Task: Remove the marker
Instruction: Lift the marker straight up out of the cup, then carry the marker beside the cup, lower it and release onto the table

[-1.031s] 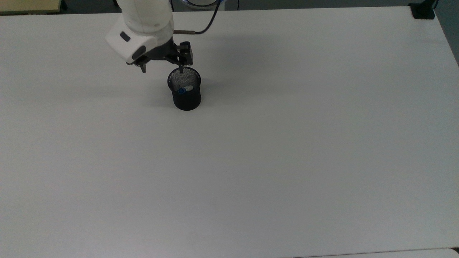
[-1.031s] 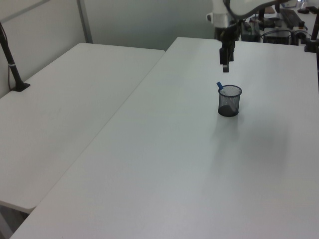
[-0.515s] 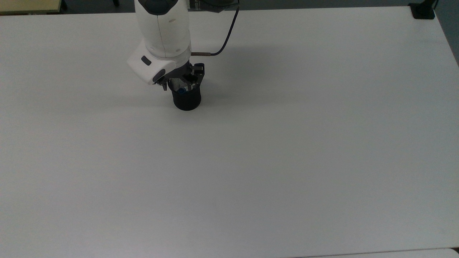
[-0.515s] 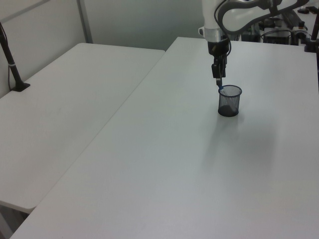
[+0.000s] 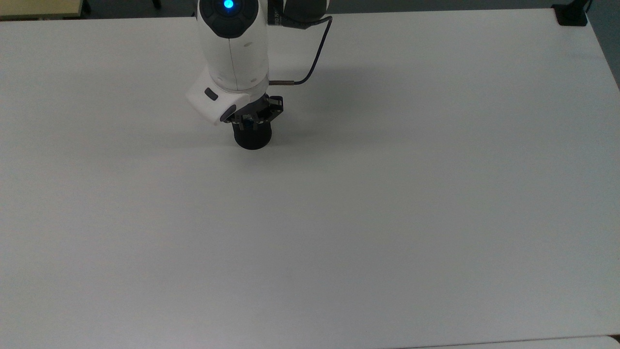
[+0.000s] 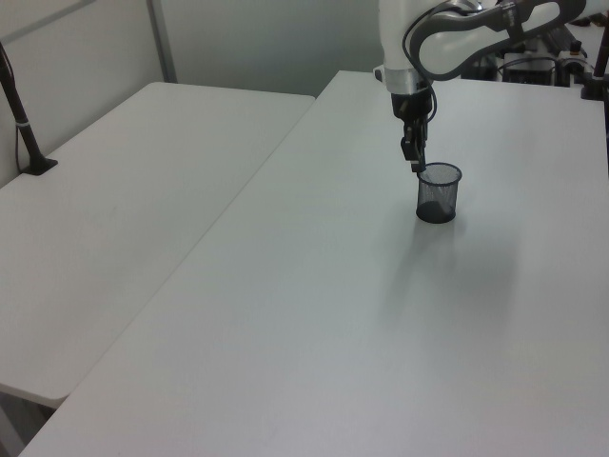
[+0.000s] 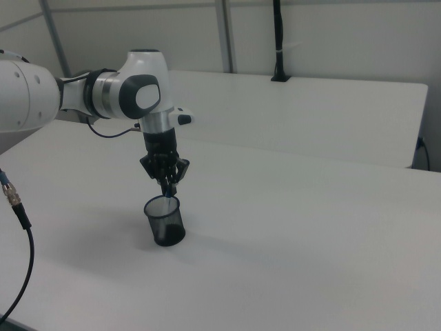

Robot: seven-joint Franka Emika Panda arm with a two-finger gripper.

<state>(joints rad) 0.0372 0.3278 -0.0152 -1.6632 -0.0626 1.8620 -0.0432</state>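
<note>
The robot arm is mostly white and round, like fat tubes joined up. Grey and black rings sit at the joints. A small blue light glows on top of a dark grey cap. A thin dark cable loops out from the side. The gripper at the end is black with thin fingers.

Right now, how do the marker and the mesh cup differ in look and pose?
The marker is thin, with a blue cap showing; the mesh cup is a wide black see-through cylinder. The marker leans against the rim with its cap up at the gripper; the mesh cup stands upright on the white table. The marker is mostly hidden by the gripper in the top view; the mesh cup's side shows plainly. Both sit under the gripper.
</note>
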